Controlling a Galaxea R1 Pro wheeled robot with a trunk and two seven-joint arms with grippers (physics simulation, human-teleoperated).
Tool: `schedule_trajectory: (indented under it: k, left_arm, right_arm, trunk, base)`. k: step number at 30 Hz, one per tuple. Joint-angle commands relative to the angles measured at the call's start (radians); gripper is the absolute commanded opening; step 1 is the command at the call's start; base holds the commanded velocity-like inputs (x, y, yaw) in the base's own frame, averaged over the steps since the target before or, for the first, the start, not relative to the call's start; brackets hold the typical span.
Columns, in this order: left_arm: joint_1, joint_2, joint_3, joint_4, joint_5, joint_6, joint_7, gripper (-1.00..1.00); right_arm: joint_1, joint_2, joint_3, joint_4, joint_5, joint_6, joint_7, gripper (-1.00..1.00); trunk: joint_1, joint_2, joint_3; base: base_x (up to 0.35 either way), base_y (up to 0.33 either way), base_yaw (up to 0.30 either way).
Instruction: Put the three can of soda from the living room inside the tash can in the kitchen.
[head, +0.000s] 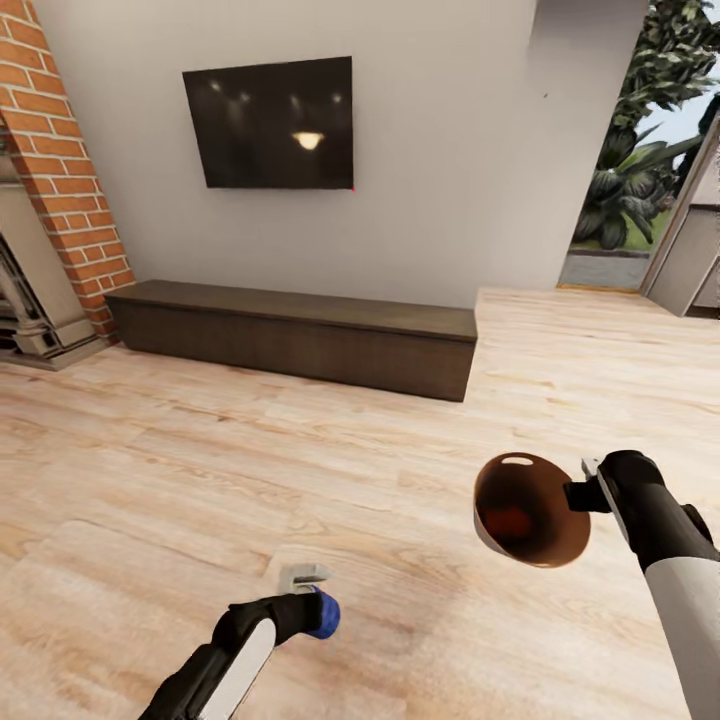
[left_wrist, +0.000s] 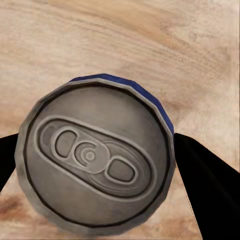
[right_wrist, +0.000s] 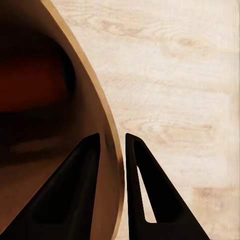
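Observation:
My left gripper (head: 315, 605) is shut on a can of soda (head: 327, 614), low over the wooden floor; its blue side shows in the head view. In the left wrist view the can's grey pull-tab top (left_wrist: 95, 160) sits between the black fingers (left_wrist: 210, 190). My right gripper (head: 578, 495) is shut on the rim of the tash can (head: 550, 535), which hangs tilted with its tan inside facing me. A dark reddish shape (head: 510, 520) lies inside it. In the right wrist view the fingers (right_wrist: 80, 190) pinch the bin's wall (right_wrist: 60, 210), with the reddish shape (right_wrist: 30, 85) deeper in.
A low dark bench (head: 300, 335) runs along the grey wall under a black TV (head: 270, 122). A brick fireplace (head: 60, 170) stands at the left. At the right an opening (head: 630, 180) looks out on plants. Light wooden floor (head: 200, 470) spreads ahead.

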Motion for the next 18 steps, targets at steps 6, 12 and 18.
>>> schedule_trajectory:
  k: [6,12,18]
  left_arm:
    - [0.005,0.010,0.006,-0.269,0.001,0.222,0.038,-1.00]
    - [0.003,0.003,0.009,-0.401,0.005,0.383,0.069,-1.00]
    - [-0.009,-0.050,0.007,-0.441,0.009,0.411,0.073,-1.00]
  right_arm:
    - [-0.001,0.021,0.000,0.000,-0.015,0.001,-0.072,-1.00]
    - [-0.001,0.024,0.000,0.013,-0.015,0.001,-0.089,-1.00]
    - [-0.001,0.023,-0.001,0.072,-0.013,0.001,-0.092,-1.00]
  trunk:
    - [-0.003,0.001,0.023]
    - [-0.005,0.003,0.047]
    - [-0.008,0.004,0.070]
  base:
    - [0.000,0.000,0.000]
    - [0.000,0.000,0.000]
    - [0.000,0.000,0.000]
